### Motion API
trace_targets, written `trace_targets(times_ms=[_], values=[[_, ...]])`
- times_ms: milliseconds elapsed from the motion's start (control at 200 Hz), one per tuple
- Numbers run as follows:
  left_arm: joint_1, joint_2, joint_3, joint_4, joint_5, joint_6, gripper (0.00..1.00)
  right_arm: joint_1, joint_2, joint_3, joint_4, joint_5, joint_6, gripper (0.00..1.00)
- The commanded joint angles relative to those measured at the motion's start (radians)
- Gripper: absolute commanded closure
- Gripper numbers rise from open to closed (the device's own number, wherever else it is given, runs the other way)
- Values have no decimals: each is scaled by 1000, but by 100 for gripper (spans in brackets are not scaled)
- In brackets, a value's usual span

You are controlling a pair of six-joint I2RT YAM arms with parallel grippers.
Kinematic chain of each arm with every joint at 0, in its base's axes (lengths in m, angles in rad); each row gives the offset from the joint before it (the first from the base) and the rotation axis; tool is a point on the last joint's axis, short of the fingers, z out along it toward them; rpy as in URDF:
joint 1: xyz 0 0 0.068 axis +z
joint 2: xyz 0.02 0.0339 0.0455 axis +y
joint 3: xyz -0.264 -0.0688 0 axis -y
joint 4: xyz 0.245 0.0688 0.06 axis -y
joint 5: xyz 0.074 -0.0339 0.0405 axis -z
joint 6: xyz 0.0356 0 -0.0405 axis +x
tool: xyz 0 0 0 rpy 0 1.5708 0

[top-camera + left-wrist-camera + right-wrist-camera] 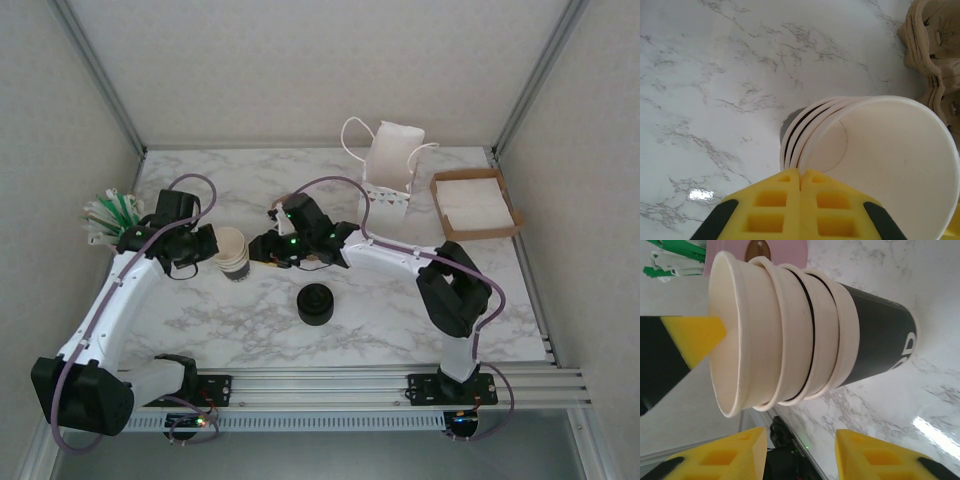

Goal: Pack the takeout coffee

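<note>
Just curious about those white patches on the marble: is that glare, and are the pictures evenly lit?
Yes, glare: left wrist view, a small white spot on the table, lower left; right wrist view, a bright streak lower right, the cups in sharp focus; top view, soft even light, only faint shadows.

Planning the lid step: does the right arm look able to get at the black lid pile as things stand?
Probably yes: the lid pile stands alone on bare marble, close to the open right gripper.

Marble table (400, 310); cup stack (232, 256); black lids (316, 303); white bag (390, 165); brown tray (484, 233); perhaps straws (108, 214)
</note>
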Motion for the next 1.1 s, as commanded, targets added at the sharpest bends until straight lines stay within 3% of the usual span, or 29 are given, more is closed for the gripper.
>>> trace_targets(times_ms=[0, 1096], values=[[11, -25, -8, -6, 17, 13, 100, -1, 20, 26, 97, -37, 56, 60], [45, -33, -39, 8, 34, 7, 100, -44, 34, -110, 371, -71, 195, 57]])
